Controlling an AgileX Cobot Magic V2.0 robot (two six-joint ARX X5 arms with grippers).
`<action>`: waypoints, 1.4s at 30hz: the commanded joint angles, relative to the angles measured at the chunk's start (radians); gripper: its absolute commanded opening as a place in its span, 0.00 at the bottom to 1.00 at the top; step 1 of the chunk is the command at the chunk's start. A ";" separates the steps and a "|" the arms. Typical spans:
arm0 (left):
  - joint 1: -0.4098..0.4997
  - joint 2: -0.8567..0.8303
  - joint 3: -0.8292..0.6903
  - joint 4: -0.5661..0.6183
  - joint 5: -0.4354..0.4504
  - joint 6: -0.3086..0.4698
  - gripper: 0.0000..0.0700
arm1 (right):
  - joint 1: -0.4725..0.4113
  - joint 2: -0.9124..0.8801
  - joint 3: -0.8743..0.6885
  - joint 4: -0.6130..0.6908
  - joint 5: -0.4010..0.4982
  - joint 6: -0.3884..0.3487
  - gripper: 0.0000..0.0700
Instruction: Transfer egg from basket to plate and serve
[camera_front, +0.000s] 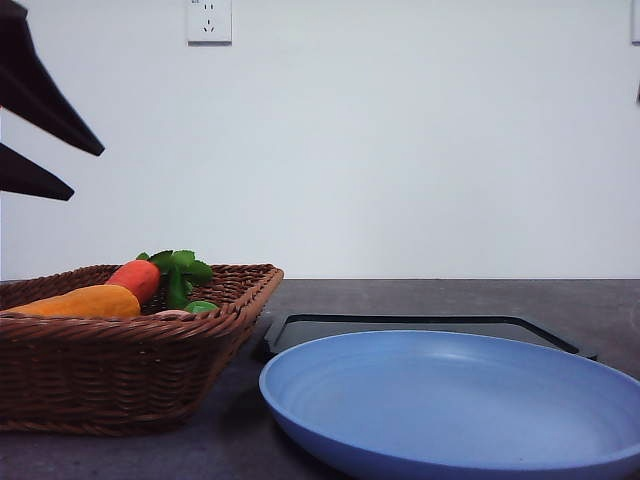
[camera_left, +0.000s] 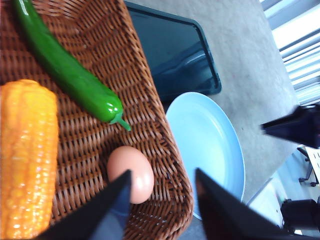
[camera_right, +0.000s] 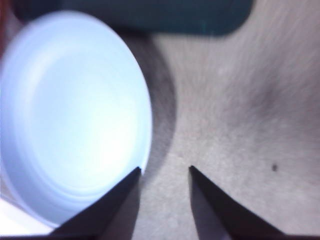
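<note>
1. My right gripper (camera_right: 164, 172) hangs over the bare table just right of the light-blue plate (camera_right: 70, 115), fingers apart and holding nothing; one tip sits above the plate's rim. The plate is empty, smooth and matte, at the near right of the scene, and I judge it ready to receive the egg.
2. My left gripper (camera_left: 162, 182) hovers over the near corner of the wicker basket (camera_left: 150, 100), fingers spread wide with nothing between them. One finger (camera_left: 117, 200) overlaps the egg (camera_left: 131, 172) in the left wrist view; I cannot tell whether it touches.
3. The egg is small, smooth, brownish-pink and oval, lying on the weave in that corner, close to the basket wall on the plate's side.
4. To take it well, I judge I should shift so the egg sits centred between my left fingers, come straight down, and close gently: it looks round and slippery, and the sloping wall leaves little room on one side.
5. Farther in lie a green chilli pepper (camera_left: 70, 75) and a corn cob (camera_left: 25, 155), both apart from the egg.
6. Beyond the plate lies a black tray (camera_front: 420, 325).
</note>
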 joint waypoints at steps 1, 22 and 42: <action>-0.004 0.009 0.021 0.010 0.004 0.017 0.44 | 0.018 0.036 -0.013 0.047 -0.018 0.024 0.30; -0.007 0.009 0.021 0.008 0.004 0.016 0.44 | 0.170 0.283 -0.025 0.281 -0.037 0.153 0.00; -0.274 0.181 0.142 -0.111 -0.318 0.025 0.68 | 0.076 -0.194 -0.024 0.004 -0.009 0.168 0.00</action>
